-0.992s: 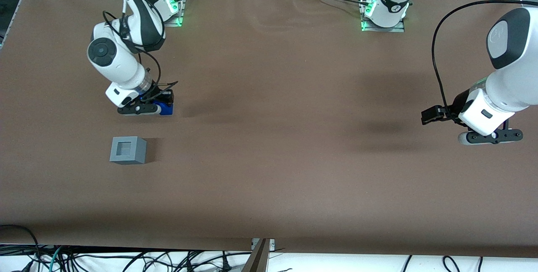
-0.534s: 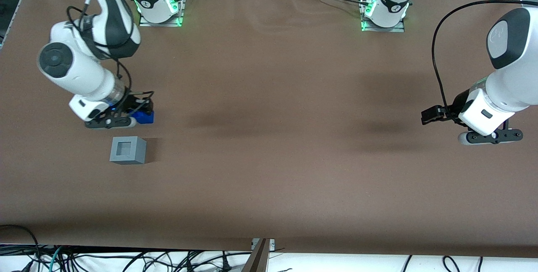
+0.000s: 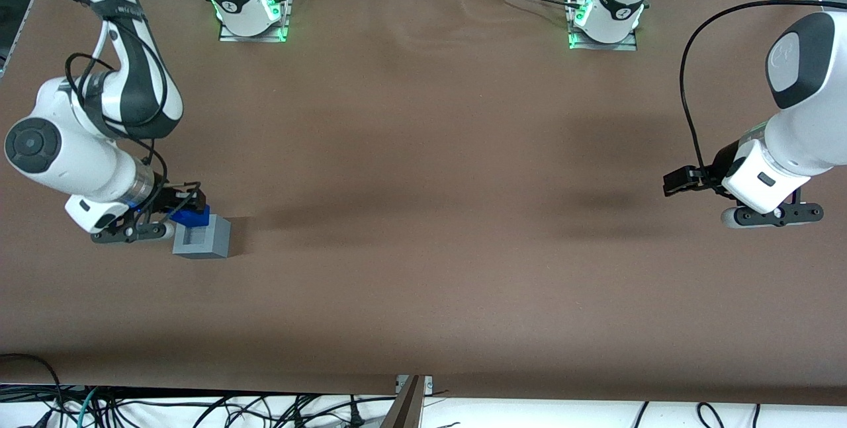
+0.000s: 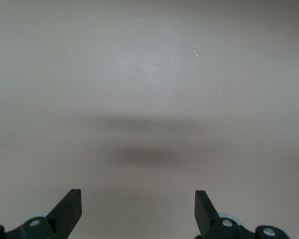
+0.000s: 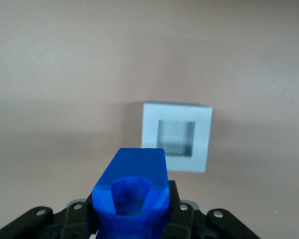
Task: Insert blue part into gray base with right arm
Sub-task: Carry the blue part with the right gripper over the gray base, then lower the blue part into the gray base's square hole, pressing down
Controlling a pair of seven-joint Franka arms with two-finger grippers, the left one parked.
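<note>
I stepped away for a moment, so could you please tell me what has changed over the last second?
The right arm carried the blue part, clamped in its gripper, nearer the front camera and toward the working arm's end of the table; it now hangs just beside the gray base, not yet above the socket. The gray base has not moved.

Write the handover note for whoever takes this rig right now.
Tool: shut on the blue part, held clear of the table, above the edge of the gray base farther from the front camera.
Gray base: resting on the table toward the working arm's end, socket facing up and empty.
Done: blue part picked up and brought to the base.
Left: centre the part over the socket, lower it in, release.
</note>
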